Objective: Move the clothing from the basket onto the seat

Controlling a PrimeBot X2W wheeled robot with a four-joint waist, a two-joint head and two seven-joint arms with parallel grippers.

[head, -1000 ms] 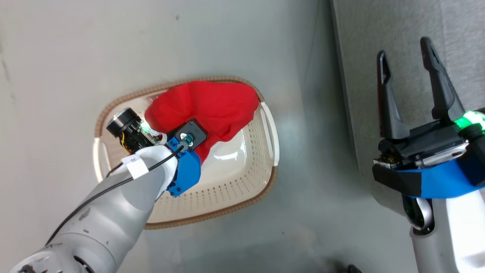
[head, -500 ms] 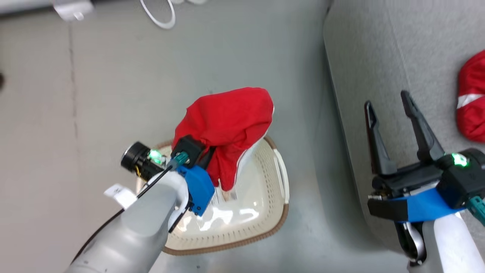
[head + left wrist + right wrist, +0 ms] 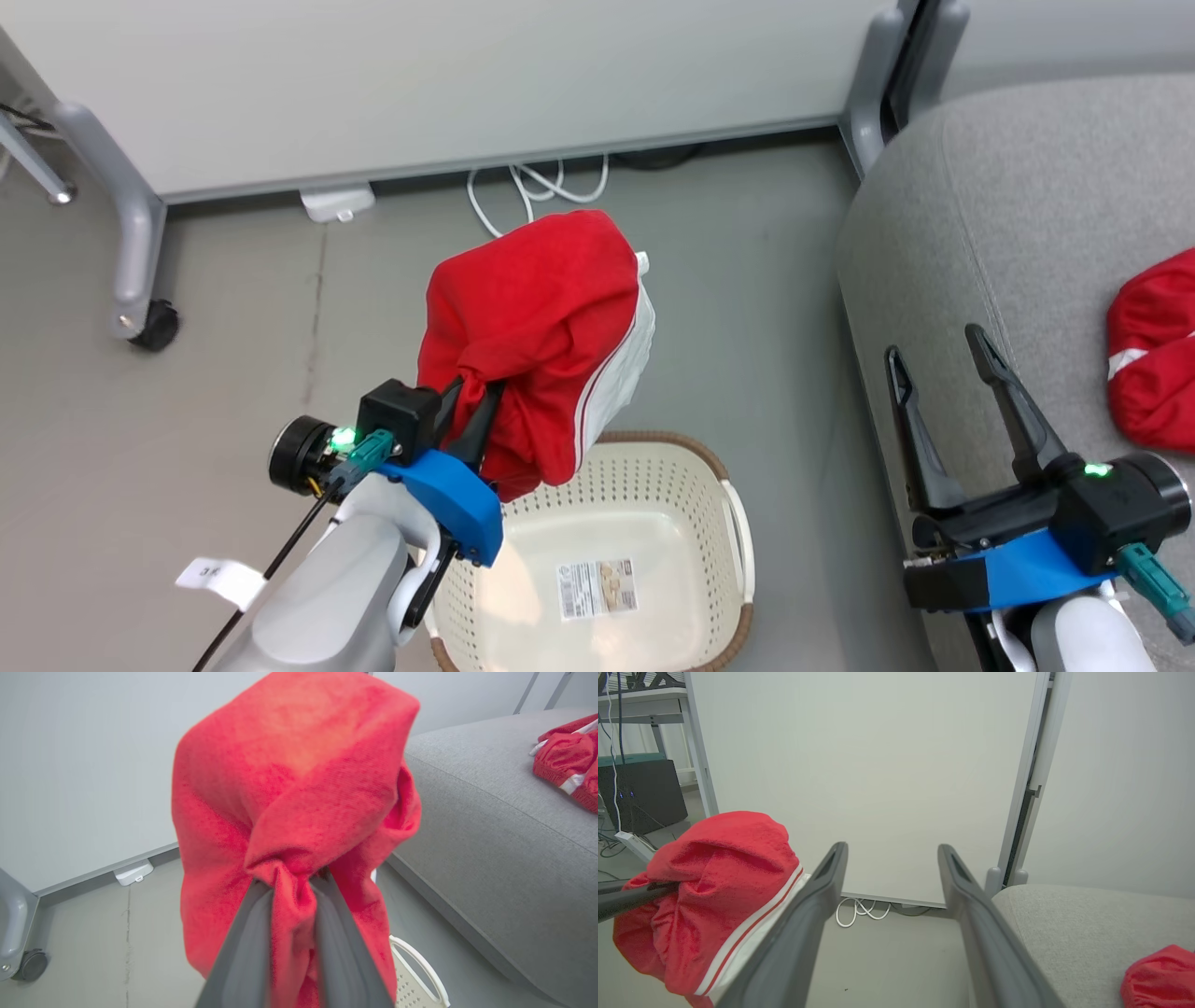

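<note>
- My left gripper (image 3: 474, 392) is clamped tight on a pinch of the red garment (image 3: 532, 308). In the left wrist view its fingers (image 3: 243, 952) squeeze a fold of cloth between them.
- The garment (image 3: 299, 765) hangs bunched around the fingertips, lifted clear of the basket (image 3: 695, 523) and above its far rim. I see white stripes and a white panel down its right side (image 3: 714, 868).
- The basket sits on the floor (image 3: 233, 373) near the sofa (image 3: 1008, 205). A paper label (image 3: 597, 586) shows on its bare bottom.
- My right gripper (image 3: 934, 341) is spread wide with nothing between its fingers. It is over the sofa's front edge, pointing towards the wall panel (image 3: 878, 765).
- A second red garment (image 3: 1153, 350) with a white band lies on the sofa, to the right of that gripper and well apart from the held one.
- A white cable (image 3: 532, 187) lies looped on the floor at the foot of the panel.
</note>
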